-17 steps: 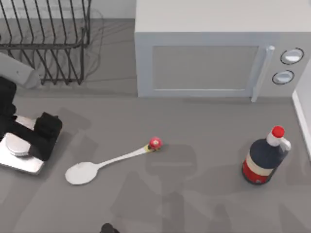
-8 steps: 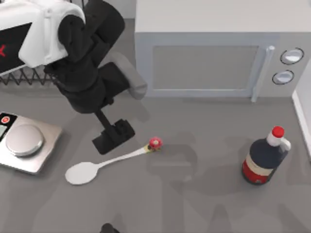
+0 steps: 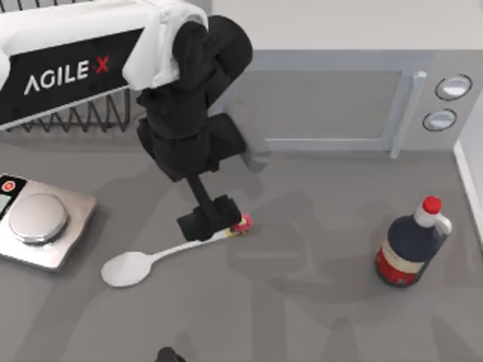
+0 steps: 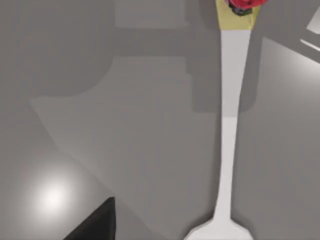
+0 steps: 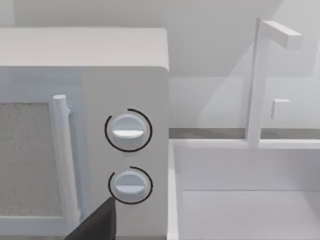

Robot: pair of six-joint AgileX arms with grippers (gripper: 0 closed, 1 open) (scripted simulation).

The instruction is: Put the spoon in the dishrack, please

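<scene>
Here the white spoon (image 3: 162, 256) lies flat on the grey desk (image 3: 317, 302), its long axis slanting from the oval bowl at near left up to the red-and-yellow knob (image 3: 243, 223) at far right. The left tool (image 3: 211, 221) hangs over the knob end of the handle; whether its fingers are apart or together I cannot tell. The black wire dishrack (image 3: 98, 117) stands at far left behind the arm, beyond the silver scale (image 3: 38, 224).
</scene>
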